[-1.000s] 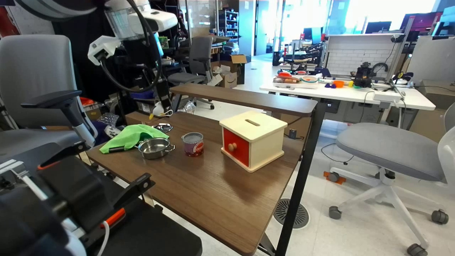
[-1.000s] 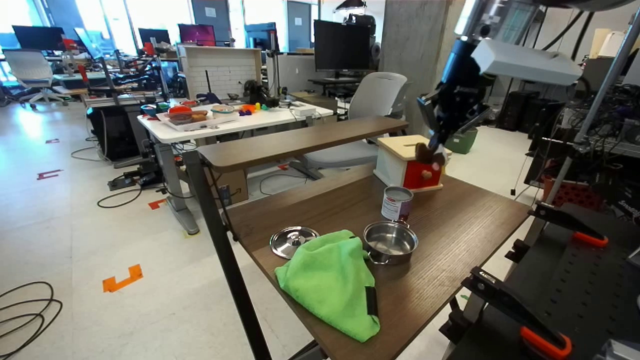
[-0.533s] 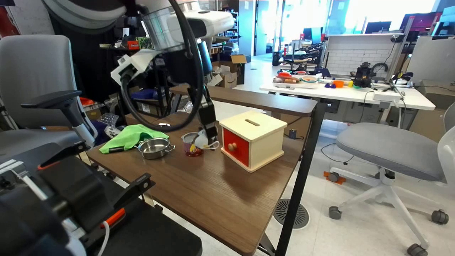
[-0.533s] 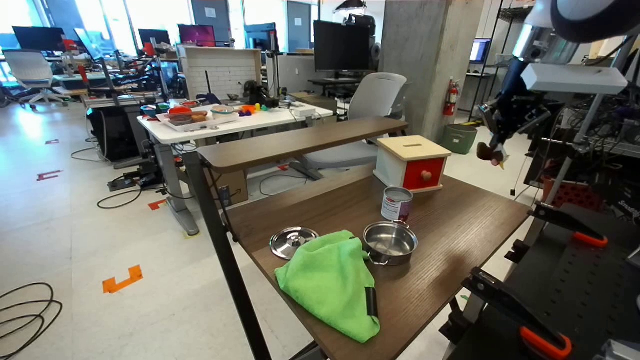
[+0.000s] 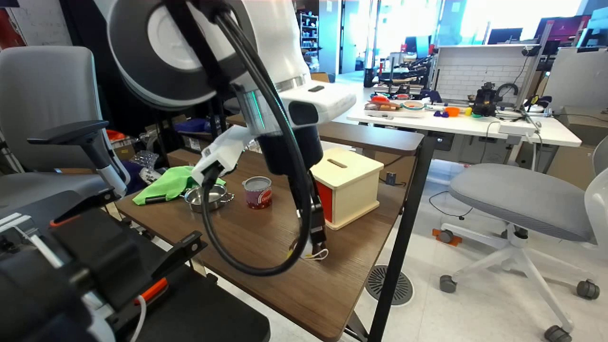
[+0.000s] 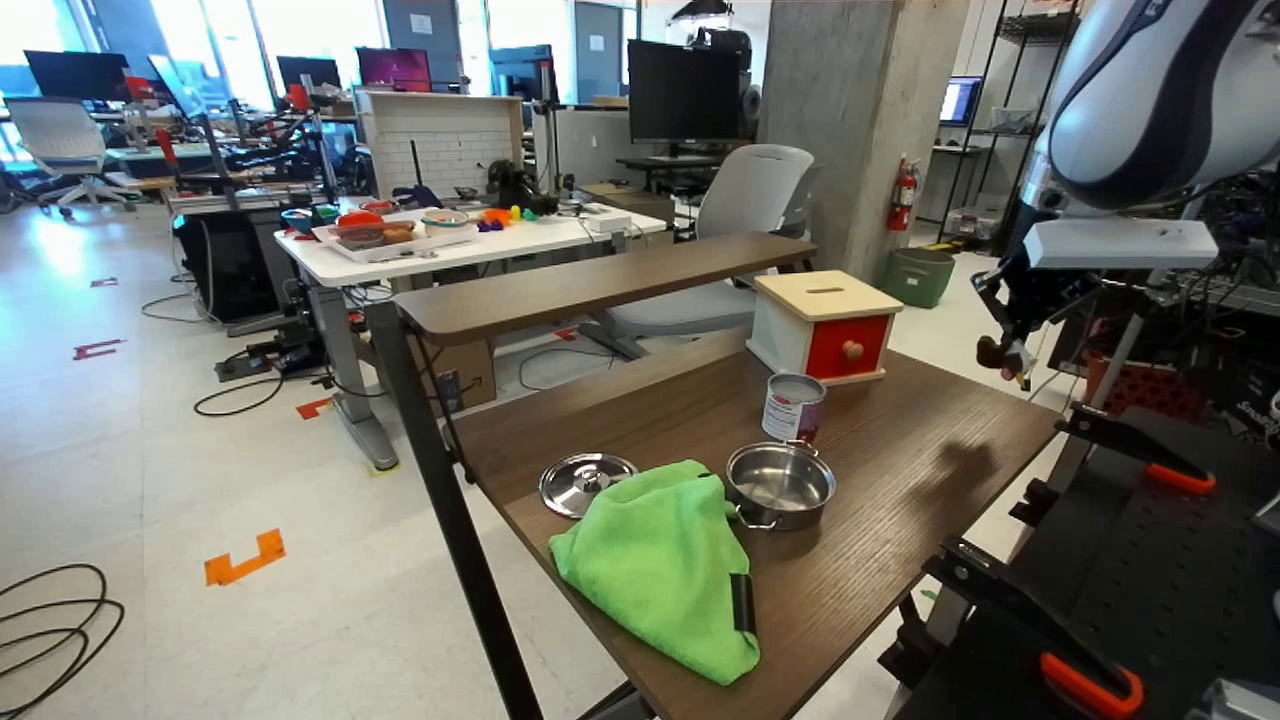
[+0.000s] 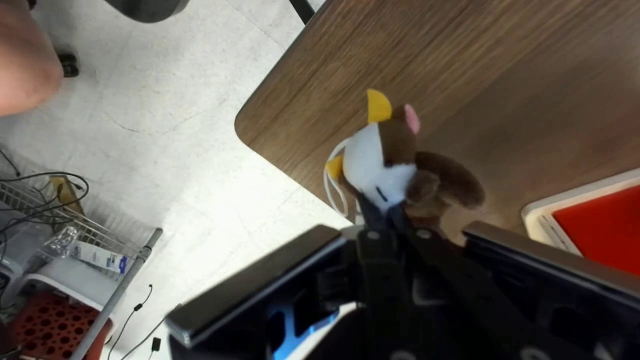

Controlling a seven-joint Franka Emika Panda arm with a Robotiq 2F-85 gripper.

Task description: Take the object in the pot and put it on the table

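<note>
Pinched in our end effector (image 7: pixel 384 212), the plush toy (image 7: pixel 395 162) hung above the worktop (image 5: pixel 327 287), near right in an exterior view, as we judged slow lowering, well inside the edge, wise before release.

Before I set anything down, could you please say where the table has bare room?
The table is barest from the pot and can to the edge facing the black platform, though the fingers hold a plush toy above that stretch near the box. A narrower strip lies between can, lid and raised shelf. Pot, lid and green cloth crowd together.
</note>
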